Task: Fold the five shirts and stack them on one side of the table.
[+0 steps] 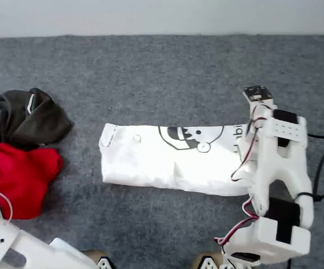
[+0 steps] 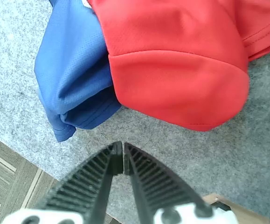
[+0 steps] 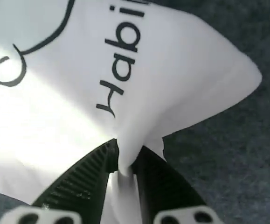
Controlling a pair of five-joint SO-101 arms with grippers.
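- Table (image 1: 167, 73): covered with grey carpet.
- White shirt (image 1: 173, 159): laid as a folded strip at the table's middle.
- Right gripper (image 3: 125, 163): clamped on the white shirt's end.
- Left gripper (image 2: 123, 156): jaws closed, nothing held.
- Red shirt (image 2: 172, 70), blue shirt (image 2: 72, 70), dark shirt (image 1: 30, 117): heaped at the left edge.

A grey, carpet-like tabletop (image 1: 178, 73) met a plain pale wall (image 1: 162, 17) at its far edge; brown plank-patterned floor (image 2: 6, 184) showed below another of its edges
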